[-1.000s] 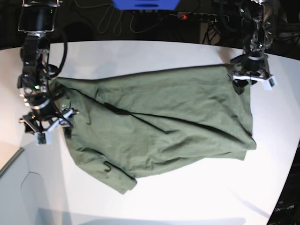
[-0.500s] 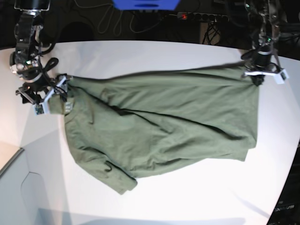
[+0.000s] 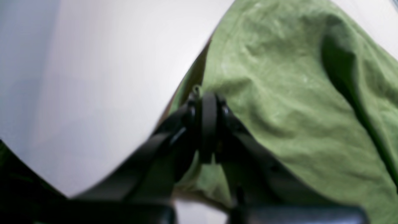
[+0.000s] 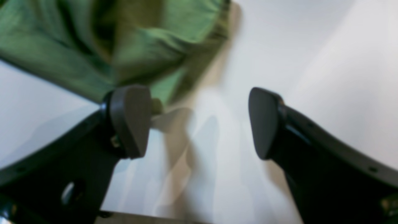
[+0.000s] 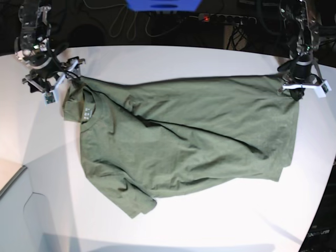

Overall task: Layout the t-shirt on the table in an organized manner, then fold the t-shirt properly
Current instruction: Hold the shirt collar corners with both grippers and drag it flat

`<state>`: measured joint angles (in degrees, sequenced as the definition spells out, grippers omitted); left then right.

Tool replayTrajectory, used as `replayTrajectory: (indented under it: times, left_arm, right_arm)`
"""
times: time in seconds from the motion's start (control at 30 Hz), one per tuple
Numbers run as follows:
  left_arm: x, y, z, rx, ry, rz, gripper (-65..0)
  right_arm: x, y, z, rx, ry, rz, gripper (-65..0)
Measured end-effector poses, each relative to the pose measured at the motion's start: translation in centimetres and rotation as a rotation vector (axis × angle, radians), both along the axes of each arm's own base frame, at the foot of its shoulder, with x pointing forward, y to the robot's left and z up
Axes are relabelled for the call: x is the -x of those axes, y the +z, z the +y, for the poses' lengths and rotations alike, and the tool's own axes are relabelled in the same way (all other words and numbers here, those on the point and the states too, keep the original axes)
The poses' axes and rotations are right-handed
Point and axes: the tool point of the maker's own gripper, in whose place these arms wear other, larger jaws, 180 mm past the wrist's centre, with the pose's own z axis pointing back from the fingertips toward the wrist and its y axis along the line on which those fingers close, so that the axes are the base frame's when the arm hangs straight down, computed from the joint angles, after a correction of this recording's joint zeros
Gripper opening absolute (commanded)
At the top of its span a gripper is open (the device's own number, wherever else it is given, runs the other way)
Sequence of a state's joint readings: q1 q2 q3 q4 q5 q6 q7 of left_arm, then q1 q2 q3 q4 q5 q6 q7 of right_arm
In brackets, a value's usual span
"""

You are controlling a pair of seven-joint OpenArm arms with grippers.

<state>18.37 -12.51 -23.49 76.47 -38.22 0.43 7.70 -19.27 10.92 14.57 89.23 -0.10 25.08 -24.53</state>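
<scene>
The olive-green t-shirt (image 5: 184, 136) lies spread and wrinkled across the white table (image 5: 157, 58), collar to the left, hem to the right. My left gripper (image 5: 296, 89) is at the shirt's far right corner. In the left wrist view this left gripper (image 3: 208, 102) is shut on the edge of the t-shirt (image 3: 295, 93). My right gripper (image 5: 50, 86) stands at the shirt's far left corner. In the right wrist view the right gripper (image 4: 199, 121) is open with bare table (image 4: 295, 46) between its fingers. The t-shirt (image 4: 140, 37) reaches just behind its left finger (image 4: 130, 118).
A power strip (image 5: 226, 18), cables and a blue object (image 5: 163, 4) lie in the dark behind the table's back edge. The table's curved edge runs close to the left gripper on the right. A grey panel (image 5: 16, 210) sits at the lower left.
The right gripper moved toward the back of the table and the left gripper a little outward to the right, and the shirt stretched wider and flatter. The left gripper shut on the shirt's right corner.
</scene>
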Motion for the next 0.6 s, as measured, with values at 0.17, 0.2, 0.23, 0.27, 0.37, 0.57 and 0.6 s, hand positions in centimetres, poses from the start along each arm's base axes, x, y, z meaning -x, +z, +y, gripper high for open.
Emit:
replayTrajectory:
  times: [0.17,0.2,0.23,0.27,0.37,0.57,0.6]
  left_arm:
    - [0.0,0.0,-0.1,0.001,-0.002,0.0,-64.8]
    - [0.0,0.0,-0.1,0.001,-0.002,0.001,-64.8]
    - [0.0,-0.1,-0.1,0.002,-0.002,0.001,-64.8]
    - [0.0,-0.1,-0.1,0.003,-0.001,0.001,-64.8]
    - [0.0,-0.1,-0.1,0.003,-0.002,0.001,-64.8]
    - [0.2,-0.2,-0.1,0.004,0.0,0.006,-64.8]
    - [0.2,-0.2,-0.1,0.004,0.0,0.006,-64.8]
  right_arm:
    - [0.2,-0.9,1.7,-0.014,0.051,0.027,-19.7]
    - [0.3,-1.2,2.3,-0.022,0.064,0.036,-19.7]
    - [0.5,-1.5,2.7,-0.03,0.072,0.045,-19.7]
    - [0.6,-1.7,3.1,-0.036,0.076,0.051,-19.9]
    - [0.7,-2.4,3.5,-0.042,0.089,0.066,-26.0]
    - [-0.1,-3.0,3.3,-0.067,0.071,0.055,-48.1]
    - [-0.1,-3.0,3.2,-0.065,0.07,0.057,-53.1]
